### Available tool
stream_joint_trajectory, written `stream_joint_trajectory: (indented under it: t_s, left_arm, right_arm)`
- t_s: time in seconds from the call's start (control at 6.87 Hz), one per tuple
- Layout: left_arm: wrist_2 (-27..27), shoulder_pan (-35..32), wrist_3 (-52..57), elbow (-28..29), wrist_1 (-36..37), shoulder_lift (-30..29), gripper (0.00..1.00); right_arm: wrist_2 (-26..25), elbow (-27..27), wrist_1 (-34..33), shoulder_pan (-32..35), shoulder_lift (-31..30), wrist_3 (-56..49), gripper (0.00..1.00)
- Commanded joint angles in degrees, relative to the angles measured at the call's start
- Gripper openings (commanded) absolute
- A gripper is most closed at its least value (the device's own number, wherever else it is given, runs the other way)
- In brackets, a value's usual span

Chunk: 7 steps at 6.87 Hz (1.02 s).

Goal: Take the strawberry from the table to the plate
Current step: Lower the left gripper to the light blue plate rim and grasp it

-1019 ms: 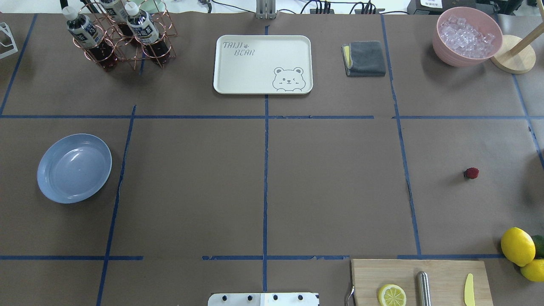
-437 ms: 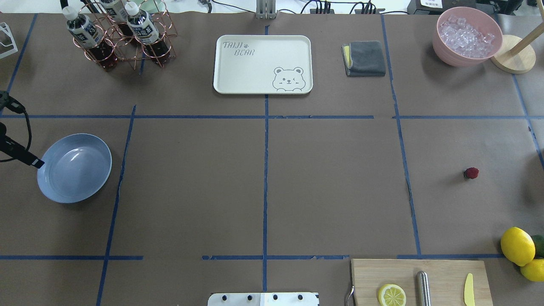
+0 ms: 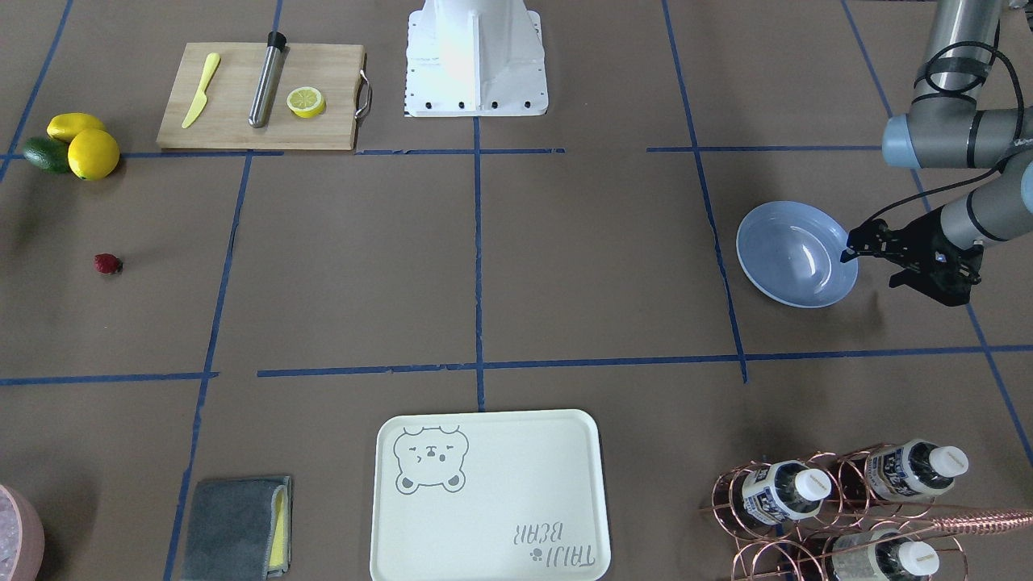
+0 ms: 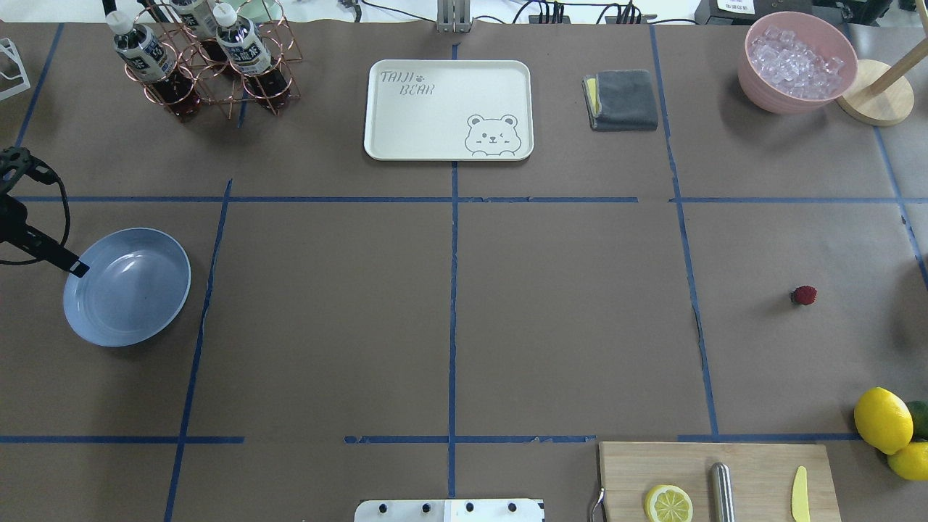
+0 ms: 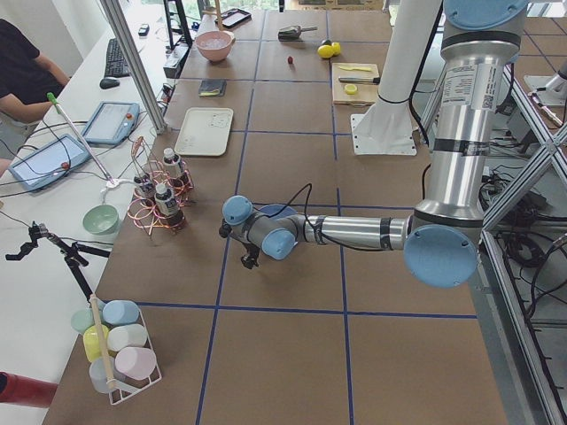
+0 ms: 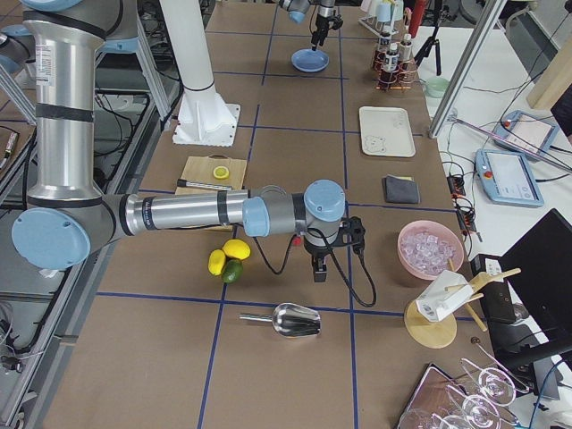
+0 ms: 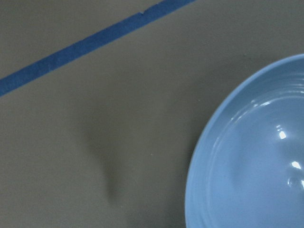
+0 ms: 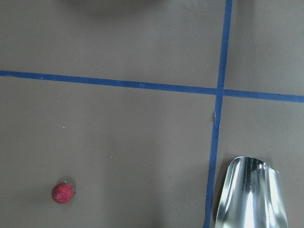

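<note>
The strawberry is a tiny dark-red berry lying alone on the brown-paper table, far right; it also shows in the front view and low left in the right wrist view. The pale-blue plate sits far left and holds nothing. My left gripper hangs over the plate's left rim, fingers open, holding nothing. The plate's rim fills the right of the left wrist view. My right gripper shows only in the right side view, pointing down near the strawberry's area; it is open.
A metal scoop lies right of the strawberry. Two lemons and an avocado sit at the near right edge. A cutting board holds a lemon half, a rod and a knife. At the far side: bear tray, bottle rack, cloth, ice bowl.
My left arm has come into the overhead view from the left edge, and its gripper tip now reaches the plate's left rim. The strawberry and plate have not moved.
</note>
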Motion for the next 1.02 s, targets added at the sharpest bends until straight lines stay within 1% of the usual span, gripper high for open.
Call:
stream_joint_trajectory:
  t_s: [0.0,0.44,0.73,0.87]
  left_arm:
    - [-0.06,0.02,-0.31,0.14,-0.07,-0.21,0.83]
    - [-0.15,0.11,-0.58,-0.47,-0.08,-0.55,0.83]
    - [-0.06,2.38,-2.94,-0.56,-0.16,-1.6,0.82]
    - [-0.06,2.57,-2.95,-0.56,-0.16,-1.7,0.59]
  right_arm:
    - [0.04,-0.02,-0.07,-0.17,-0.01,0.08,1.0]
    - [0.04,-0.37,-0.07,-0.17,-0.01,0.08,1.0]
    - [-0.04,-1.32,0.02,-0.17,-0.01,0.08,1.0]
    - [-0.04,-1.33,0.02,-0.43,-0.01,0.08,1.0]
